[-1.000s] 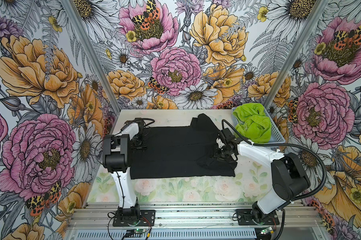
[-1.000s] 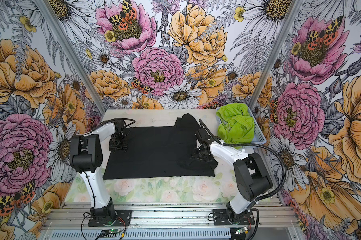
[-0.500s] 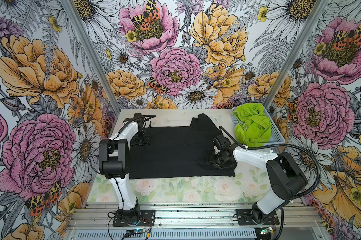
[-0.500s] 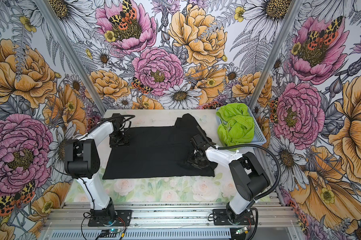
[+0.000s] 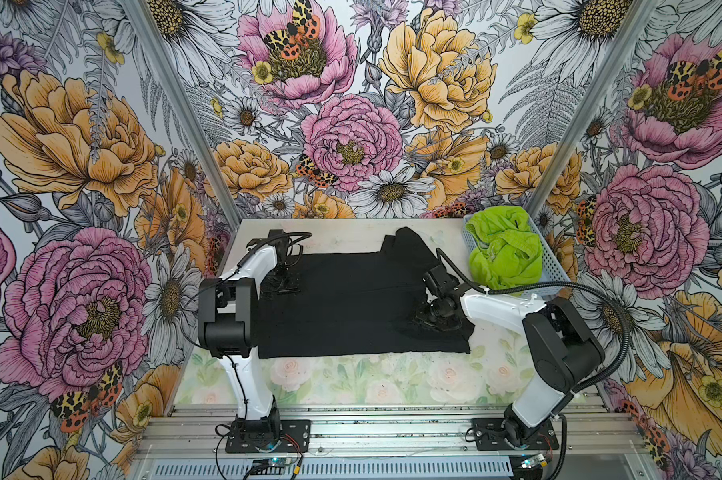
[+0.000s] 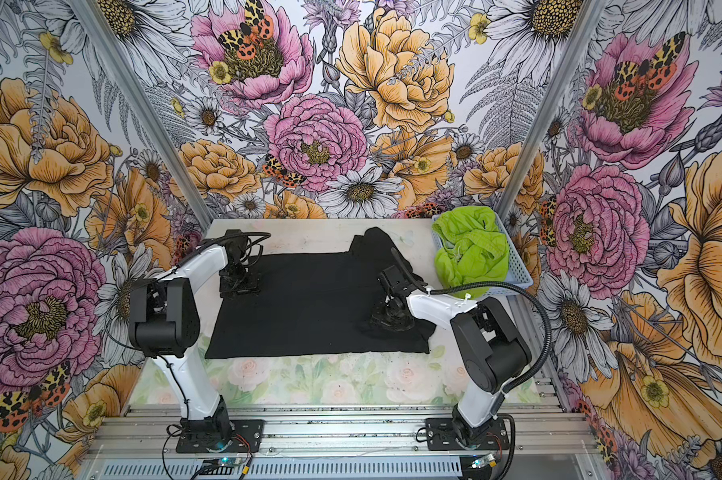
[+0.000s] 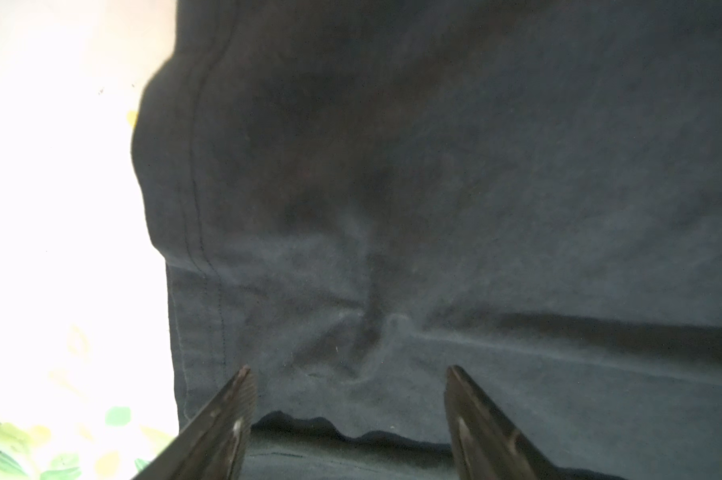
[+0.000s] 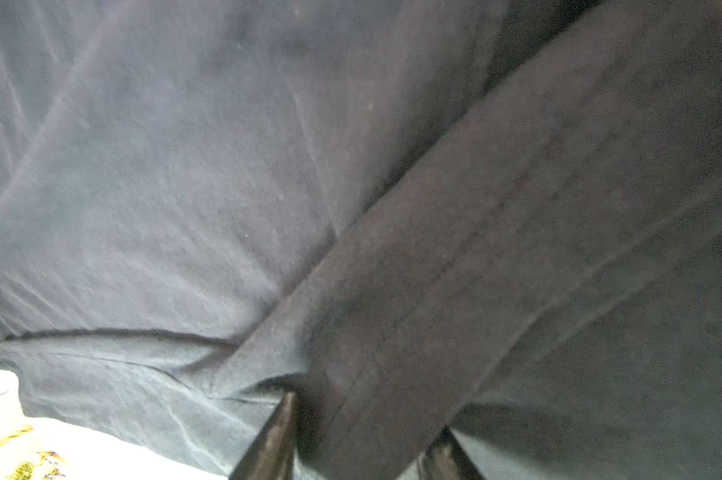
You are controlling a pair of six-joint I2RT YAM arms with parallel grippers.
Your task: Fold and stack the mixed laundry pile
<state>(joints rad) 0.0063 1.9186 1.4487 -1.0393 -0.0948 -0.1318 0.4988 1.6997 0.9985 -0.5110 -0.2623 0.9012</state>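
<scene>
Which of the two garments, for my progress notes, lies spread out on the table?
The black T-shirt, spread flat across the table. The lime-green shorts differ: they sit bunched up in the light-blue basket at the far right corner.

Matt blk cloth tee (image 5: 342,307) (basket (image 5: 555,266): perf. plastic).

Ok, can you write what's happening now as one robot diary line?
black T-shirt: spread out | left claw: open above shirt edge | right claw: pinching a shirt fold | green shorts: bunched in blue basket
</scene>
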